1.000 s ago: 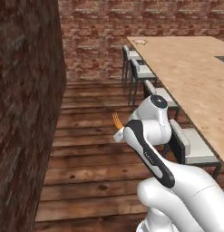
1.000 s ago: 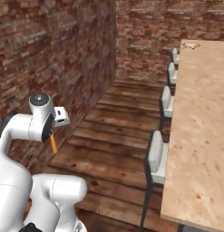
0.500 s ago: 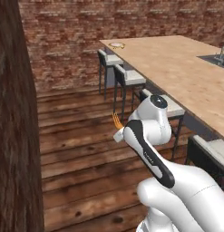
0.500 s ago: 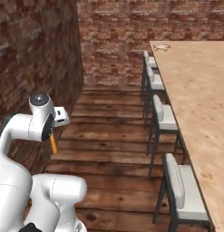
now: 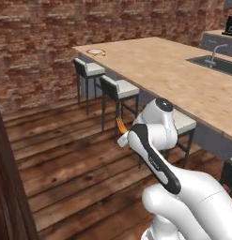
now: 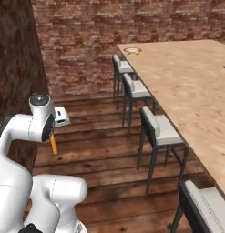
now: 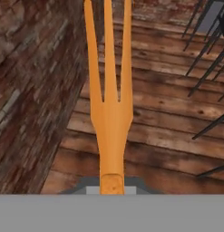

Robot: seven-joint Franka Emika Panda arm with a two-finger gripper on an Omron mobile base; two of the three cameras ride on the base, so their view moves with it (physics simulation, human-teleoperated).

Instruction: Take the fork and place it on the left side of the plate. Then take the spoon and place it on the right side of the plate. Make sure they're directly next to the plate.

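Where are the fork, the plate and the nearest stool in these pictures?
fork (image 7: 111, 122): hand view, on the neck just below the tines.
plate (image 5: 95, 51): left base view, on its rim at the far counter end.
nearest stool (image 6: 165, 129): right base view, on its seat cushion.

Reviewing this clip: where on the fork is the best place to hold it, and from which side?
By the handle end, coming from behind along its length, as the gripper does here. The fork is slim and straight, so its tines point freely ahead.

1 fork, 1 plate, 1 counter, 4 stools, 1 sink
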